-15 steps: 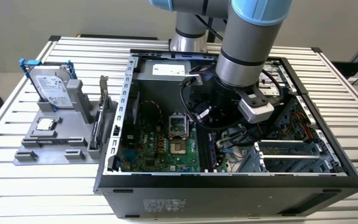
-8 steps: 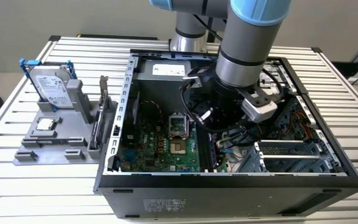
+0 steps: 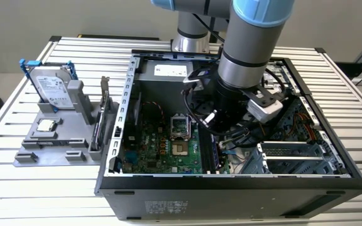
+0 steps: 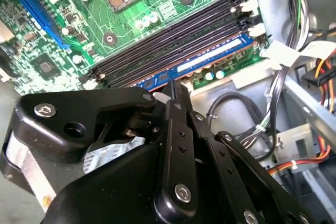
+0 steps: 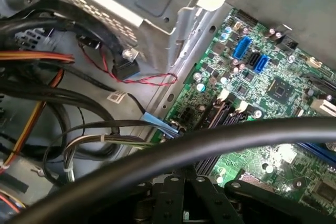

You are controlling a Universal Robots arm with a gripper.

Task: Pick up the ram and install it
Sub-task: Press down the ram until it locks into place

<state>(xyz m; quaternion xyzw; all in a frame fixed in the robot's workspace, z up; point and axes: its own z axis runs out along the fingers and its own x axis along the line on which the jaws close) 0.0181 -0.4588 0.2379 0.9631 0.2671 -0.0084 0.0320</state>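
hiding its own fingertips, the pincer [image 4: 176,90] looks closed above the slotted ram [image 4: 210,60].

Arm [image 3: 247,52] showing a silver-grey tube with light blue joint caps and black bands. Black cables [image 3: 200,101] looping around the wrist, beside a pale grey box. Gripper [image 4: 170,90] showing matte black linkage plates carrying silver hex screws.
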